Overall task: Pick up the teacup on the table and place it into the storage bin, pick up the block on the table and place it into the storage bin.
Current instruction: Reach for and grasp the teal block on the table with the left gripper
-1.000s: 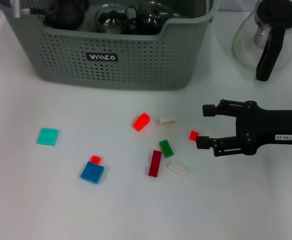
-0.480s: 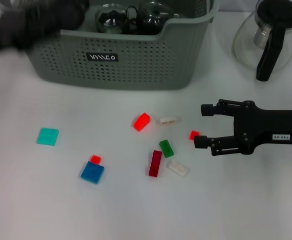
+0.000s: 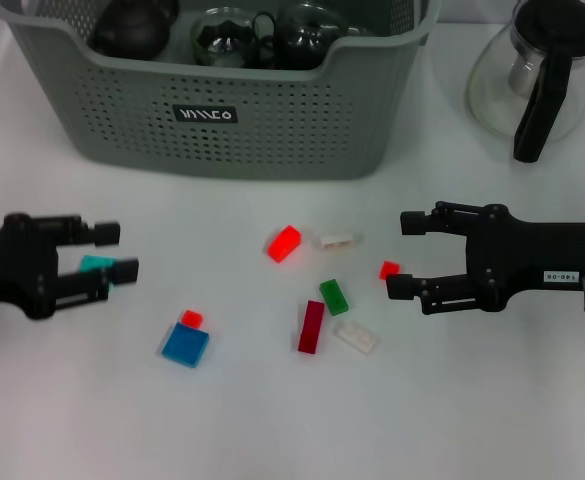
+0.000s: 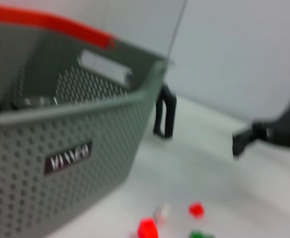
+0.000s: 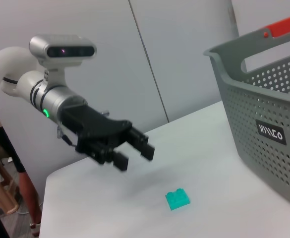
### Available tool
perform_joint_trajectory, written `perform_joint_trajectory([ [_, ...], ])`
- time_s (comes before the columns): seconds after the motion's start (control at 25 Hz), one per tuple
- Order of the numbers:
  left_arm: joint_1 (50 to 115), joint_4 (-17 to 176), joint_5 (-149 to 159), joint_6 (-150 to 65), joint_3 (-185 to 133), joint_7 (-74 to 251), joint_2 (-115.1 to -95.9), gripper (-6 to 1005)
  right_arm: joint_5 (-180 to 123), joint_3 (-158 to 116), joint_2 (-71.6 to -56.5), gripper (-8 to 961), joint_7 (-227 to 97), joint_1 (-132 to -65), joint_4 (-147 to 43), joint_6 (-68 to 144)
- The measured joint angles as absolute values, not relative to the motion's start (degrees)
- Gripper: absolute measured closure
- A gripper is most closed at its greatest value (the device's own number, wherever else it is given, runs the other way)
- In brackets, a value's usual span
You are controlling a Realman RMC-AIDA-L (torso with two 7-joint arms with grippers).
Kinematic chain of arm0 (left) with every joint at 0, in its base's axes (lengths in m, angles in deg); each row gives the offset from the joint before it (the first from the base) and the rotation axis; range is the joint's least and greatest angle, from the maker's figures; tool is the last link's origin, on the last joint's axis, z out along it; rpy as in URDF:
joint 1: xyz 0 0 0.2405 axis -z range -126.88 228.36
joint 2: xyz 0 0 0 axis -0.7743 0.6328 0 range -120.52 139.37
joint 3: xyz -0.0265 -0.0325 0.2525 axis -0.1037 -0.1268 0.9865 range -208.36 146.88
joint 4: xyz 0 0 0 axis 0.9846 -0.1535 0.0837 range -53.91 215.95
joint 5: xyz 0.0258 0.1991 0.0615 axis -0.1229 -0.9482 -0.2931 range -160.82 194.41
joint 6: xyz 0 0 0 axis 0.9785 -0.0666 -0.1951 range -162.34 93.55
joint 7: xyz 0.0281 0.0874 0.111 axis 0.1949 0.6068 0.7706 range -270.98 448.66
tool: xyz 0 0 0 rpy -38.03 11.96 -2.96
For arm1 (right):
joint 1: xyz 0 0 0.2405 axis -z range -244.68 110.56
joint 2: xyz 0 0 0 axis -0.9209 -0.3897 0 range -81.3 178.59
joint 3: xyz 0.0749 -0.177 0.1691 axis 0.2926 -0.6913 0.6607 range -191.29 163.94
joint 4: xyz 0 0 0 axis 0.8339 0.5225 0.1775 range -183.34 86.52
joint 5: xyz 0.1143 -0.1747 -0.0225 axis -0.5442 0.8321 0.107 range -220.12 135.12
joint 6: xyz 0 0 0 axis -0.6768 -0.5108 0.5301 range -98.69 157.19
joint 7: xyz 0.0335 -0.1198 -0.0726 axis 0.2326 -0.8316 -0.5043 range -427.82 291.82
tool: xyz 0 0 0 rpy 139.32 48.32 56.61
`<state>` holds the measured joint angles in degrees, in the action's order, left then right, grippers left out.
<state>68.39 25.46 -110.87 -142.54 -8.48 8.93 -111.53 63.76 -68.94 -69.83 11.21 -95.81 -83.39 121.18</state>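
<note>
Table [image 3: 472, 420] is plain white and takes up pretty much the whole head view. Next biggest is the storage bin [image 3: 222, 110], that grey-green perforated basket with a small black label, sitting at the far side toward the robot's left. There's dark teaware inside it, a dark pot [image 3: 132, 28] and a couple of glassy cups [image 3: 222, 35], so the teacups look to be in the bin, none out on the table. A glass teapot [image 3: 537, 70] with a black handle stands to the right of the bin, clear of it.

The right gripper [image 3: 402, 255] reaches in from the right side, low over the table, jaws wide open and holding nothing. A small red block [image 3: 389, 269] sits just beside its lower fingertip; can't tell if they touch.

The left gripper [image 3: 115, 252] comes in from the left, also open and empty, hanging right over a teal block [image 3: 94, 263] that peeks out between its fingers. The right wrist view shows that block [image 5: 177, 200] lying on the table with the gripper above it, not touching.

The rest of the blocks are scattered mid-table: blue block [image 3: 185, 345], dark red bar [image 3: 311, 326], bright red block [image 3: 283, 243], green block [image 3: 333, 296], two white ones [image 3: 355, 337] [image 3: 336, 241], and a tiny red one [image 3: 191, 318] touching the blue.
</note>
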Motion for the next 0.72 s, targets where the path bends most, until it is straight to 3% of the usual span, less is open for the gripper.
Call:
perform_joint_trajectory([
  [0.72,68.2,25.1,-116.7,-132.6,-8.3,16.1,-112.21,410,63.8,-68.6,-69.74,-2,11.5,-96.0,-83.4,121.2],
])
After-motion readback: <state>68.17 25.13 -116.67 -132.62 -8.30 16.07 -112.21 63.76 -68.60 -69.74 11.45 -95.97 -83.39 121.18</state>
